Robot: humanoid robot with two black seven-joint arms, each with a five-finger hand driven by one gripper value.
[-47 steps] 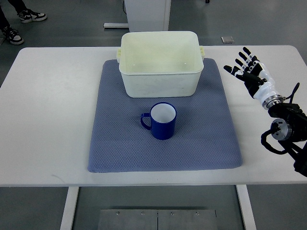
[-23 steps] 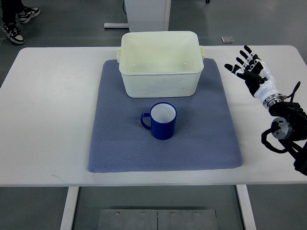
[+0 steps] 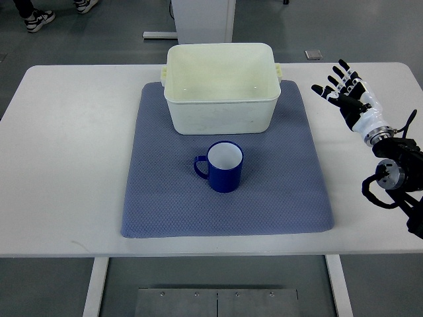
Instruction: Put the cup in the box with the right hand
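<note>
Cup (image 3: 225, 166) upright on mat (image 3: 165, 198) before box (image 3: 220, 115); right hand (image 3: 348, 99) spread wide, empty, well apart.

White table (image 3: 66, 165), grey floor (image 3: 99, 30)

One cup (image 3: 225, 166), one box (image 3: 220, 86), one mat (image 3: 277, 191), one table (image 3: 73, 152)

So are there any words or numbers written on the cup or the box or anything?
None. No words or numbers show anywhere: the blue cup, the cream box, the blue mat and the white table are all plain. The right hand has white patches, but no writing can be read.
</note>
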